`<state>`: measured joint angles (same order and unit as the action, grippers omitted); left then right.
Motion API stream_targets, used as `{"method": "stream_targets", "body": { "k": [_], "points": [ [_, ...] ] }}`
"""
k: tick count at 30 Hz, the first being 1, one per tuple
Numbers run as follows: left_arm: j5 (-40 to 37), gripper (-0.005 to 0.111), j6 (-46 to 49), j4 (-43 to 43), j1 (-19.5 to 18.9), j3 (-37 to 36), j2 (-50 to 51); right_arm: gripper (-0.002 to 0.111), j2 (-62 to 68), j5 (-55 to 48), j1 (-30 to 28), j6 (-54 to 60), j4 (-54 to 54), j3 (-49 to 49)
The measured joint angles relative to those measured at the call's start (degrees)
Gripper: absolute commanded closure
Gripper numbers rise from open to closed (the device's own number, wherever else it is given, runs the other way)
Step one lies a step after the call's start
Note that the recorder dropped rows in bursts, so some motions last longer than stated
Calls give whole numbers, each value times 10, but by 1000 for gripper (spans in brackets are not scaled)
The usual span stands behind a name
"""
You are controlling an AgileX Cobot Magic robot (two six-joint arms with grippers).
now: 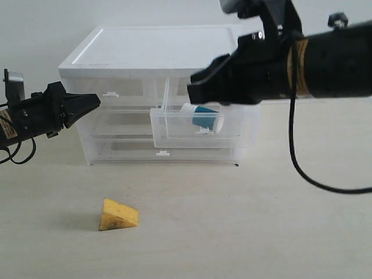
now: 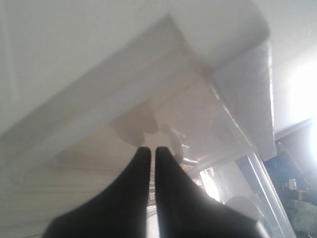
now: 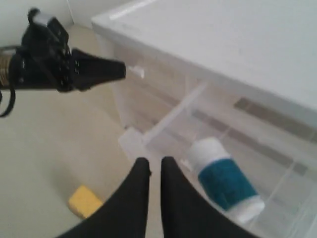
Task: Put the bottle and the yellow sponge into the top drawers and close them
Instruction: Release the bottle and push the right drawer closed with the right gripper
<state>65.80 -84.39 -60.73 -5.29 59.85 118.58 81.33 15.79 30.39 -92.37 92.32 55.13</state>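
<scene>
Right end effector (image 1: pixel 193 87), jaws together on nothing, hovers over the open right top drawer (image 1: pixel 239 132) where the bottle (image 1: pixel 204 117) lies tilted, while the yellow sponge (image 1: pixel 118 215) rests on the table (image 1: pixel 250 232) nearer the left end effector (image 1: pixel 95 102), likewise closed, empty.

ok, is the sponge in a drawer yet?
No, the yellow sponge lies on the bare table in front of the cabinet, outside every drawer.

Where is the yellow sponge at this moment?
In the exterior view the yellow sponge lies on the table, left of the middle, in front of the drawer cabinet and apart from it.
</scene>
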Motion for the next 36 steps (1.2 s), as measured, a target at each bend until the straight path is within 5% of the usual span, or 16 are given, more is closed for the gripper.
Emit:
{"method": "stream_targets", "body": {
  "k": [10,36],
  "points": [
    [0,103,0,0,0,0,0,108,41,-122,0,4,4,-96],
    [-5,103,0,1,0,0,0,108,169,-193,3,19,0,79]
  ]
}}
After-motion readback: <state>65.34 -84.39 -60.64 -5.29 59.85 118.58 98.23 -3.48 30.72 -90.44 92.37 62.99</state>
